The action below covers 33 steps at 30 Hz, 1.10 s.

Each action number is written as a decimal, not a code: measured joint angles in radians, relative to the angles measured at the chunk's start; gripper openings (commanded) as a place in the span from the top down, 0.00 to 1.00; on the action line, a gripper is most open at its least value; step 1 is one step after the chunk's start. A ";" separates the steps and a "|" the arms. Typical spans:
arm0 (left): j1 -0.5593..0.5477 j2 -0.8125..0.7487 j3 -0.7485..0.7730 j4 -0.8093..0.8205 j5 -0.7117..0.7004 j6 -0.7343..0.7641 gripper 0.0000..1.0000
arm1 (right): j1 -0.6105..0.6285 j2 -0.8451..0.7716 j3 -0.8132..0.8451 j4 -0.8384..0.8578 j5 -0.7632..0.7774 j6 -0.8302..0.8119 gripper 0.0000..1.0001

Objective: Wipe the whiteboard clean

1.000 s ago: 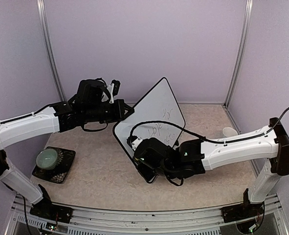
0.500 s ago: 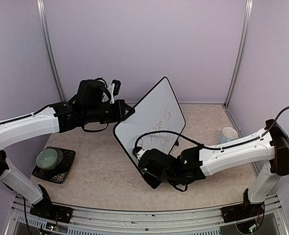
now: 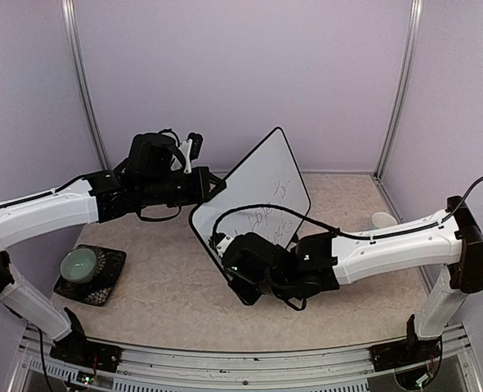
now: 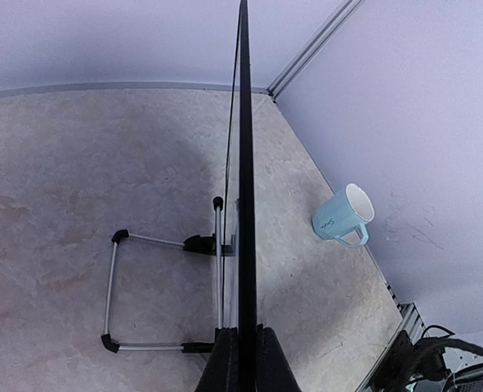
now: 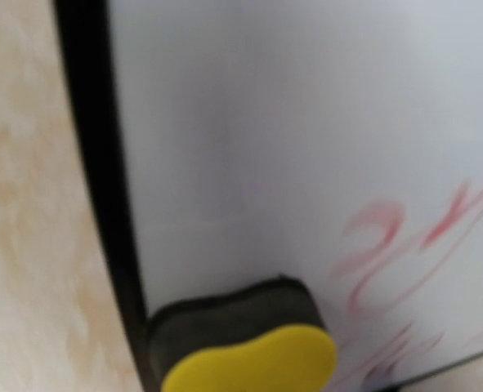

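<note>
The whiteboard (image 3: 261,184) stands tilted on edge in the middle of the table, with handwriting (image 3: 266,216) across its lower half. My left gripper (image 3: 214,186) is shut on its upper left frame. In the left wrist view the board (image 4: 245,122) shows edge-on, with my left gripper (image 4: 246,359) clamping the black frame. My right gripper (image 3: 225,247) is at the board's lower left corner. In the right wrist view a yellow and dark eraser (image 5: 245,343) presses on the white face (image 5: 266,122) beside the black frame, next to reddish strokes (image 5: 372,245). The right fingers are hidden there.
A light blue mug (image 4: 343,214) stands to the right of the board, partly hidden by my right arm in the top view. The board's wire stand (image 4: 114,286) reaches out behind it. A green round dish (image 3: 79,263) sits on a black mat (image 3: 102,282) at the near left.
My right gripper slid the eraser down and right along the board's lower edge, then back up to the lower left corner. The left arm and the board stayed put.
</note>
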 measured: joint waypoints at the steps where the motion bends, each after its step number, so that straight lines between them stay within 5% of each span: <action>1: 0.000 -0.002 -0.003 0.002 -0.001 0.002 1.00 | -0.002 0.000 0.019 0.000 0.003 -0.012 1.00; 15: 0.000 -0.014 -0.027 0.017 -0.023 0.003 1.00 | -0.055 -0.006 0.104 0.029 0.008 -0.117 1.00; 33: 0.000 -0.017 -0.029 0.014 -0.024 0.002 1.00 | -0.109 -0.078 -0.141 0.200 -0.085 -0.068 1.00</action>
